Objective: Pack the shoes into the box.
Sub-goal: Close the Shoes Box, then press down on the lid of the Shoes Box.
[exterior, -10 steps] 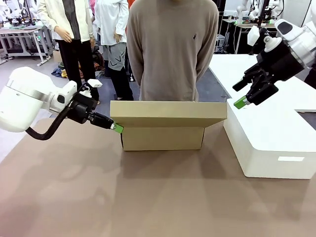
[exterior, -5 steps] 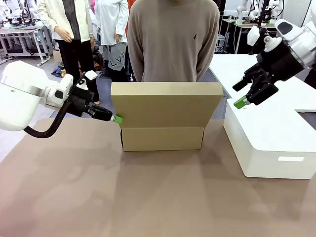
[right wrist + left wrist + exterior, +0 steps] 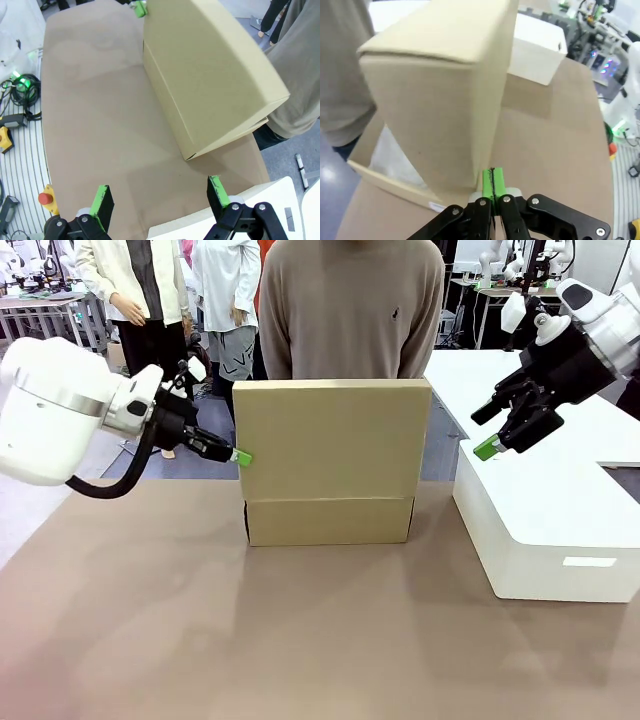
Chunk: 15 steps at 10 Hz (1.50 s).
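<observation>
The tan cardboard box point(image 3: 330, 521) stands at mid-table, and its flap lid point(image 3: 335, 438) is raised almost upright. My left gripper point(image 3: 240, 457) is shut, its green tips touching the lid's left edge. In the left wrist view those shut tips point(image 3: 492, 181) meet the lid point(image 3: 435, 100), and white tissue paper point(image 3: 395, 160) shows inside the box. The shoes are out of view. My right gripper point(image 3: 486, 430) hangs open with nothing between its fingers, over the white box point(image 3: 545, 530). The right wrist view shows that gripper point(image 3: 161, 195) open, with the cardboard box point(image 3: 210, 80) below it.
A person point(image 3: 350, 320) in a beige sweater stands right behind the cardboard box at the far edge. The large white box fills the table's right side. Bare brown tabletop point(image 3: 300, 640) stretches in front of the box.
The lid has swung up from leaning out over the front of the box to nearly upright. My left gripper rose along with its left edge. The right arm has not moved.
</observation>
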Each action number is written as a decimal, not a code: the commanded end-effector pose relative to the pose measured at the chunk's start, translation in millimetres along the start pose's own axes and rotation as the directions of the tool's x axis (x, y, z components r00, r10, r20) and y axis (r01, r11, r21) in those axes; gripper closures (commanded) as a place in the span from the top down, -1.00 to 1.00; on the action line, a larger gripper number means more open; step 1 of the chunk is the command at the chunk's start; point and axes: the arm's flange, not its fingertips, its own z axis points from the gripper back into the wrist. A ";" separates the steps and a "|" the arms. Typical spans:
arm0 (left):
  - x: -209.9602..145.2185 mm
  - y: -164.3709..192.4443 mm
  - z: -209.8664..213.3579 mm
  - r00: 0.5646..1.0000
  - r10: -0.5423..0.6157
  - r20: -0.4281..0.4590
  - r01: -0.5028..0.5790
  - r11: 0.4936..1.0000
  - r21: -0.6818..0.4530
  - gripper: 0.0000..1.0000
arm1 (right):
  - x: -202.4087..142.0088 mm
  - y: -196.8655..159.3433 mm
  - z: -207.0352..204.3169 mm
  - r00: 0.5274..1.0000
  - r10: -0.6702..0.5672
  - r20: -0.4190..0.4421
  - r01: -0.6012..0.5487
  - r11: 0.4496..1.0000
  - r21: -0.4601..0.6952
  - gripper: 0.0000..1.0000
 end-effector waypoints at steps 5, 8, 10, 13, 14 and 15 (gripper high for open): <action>24.1 50.2 -2.6 0.993 0.086 -0.079 -0.071 0.982 0.177 -1.00 | 0.2 -2.4 0.2 0.999 0.022 0.031 -0.022 1.000 0.011 1.00; 17.6 49.9 -1.2 0.995 0.067 -0.069 -0.054 0.983 0.177 -1.00 | 0.2 -2.4 0.2 0.999 0.022 0.031 -0.022 1.000 0.011 1.00; 17.6 49.9 -1.2 0.995 0.067 -0.069 -0.054 0.983 0.177 -1.00 | 0.2 -2.4 0.2 0.999 0.022 0.031 -0.022 1.000 0.011 1.00; 17.6 49.9 -1.2 0.995 0.067 -0.069 -0.054 0.983 0.177 -1.00 | 0.2 -2.4 0.2 0.999 0.022 0.031 -0.022 1.000 0.011 1.00; 17.6 49.9 -1.2 0.995 0.067 -0.069 -0.054 0.983 0.177 -1.00 | 0.2 -2.4 0.2 0.999 0.022 0.031 -0.022 1.000 0.011 1.00; 17.6 49.9 -1.2 0.995 0.067 -0.069 -0.054 0.983 0.177 -1.00 | 0.2 -2.4 0.2 0.999 0.022 0.031 -0.022 1.000 0.011 1.00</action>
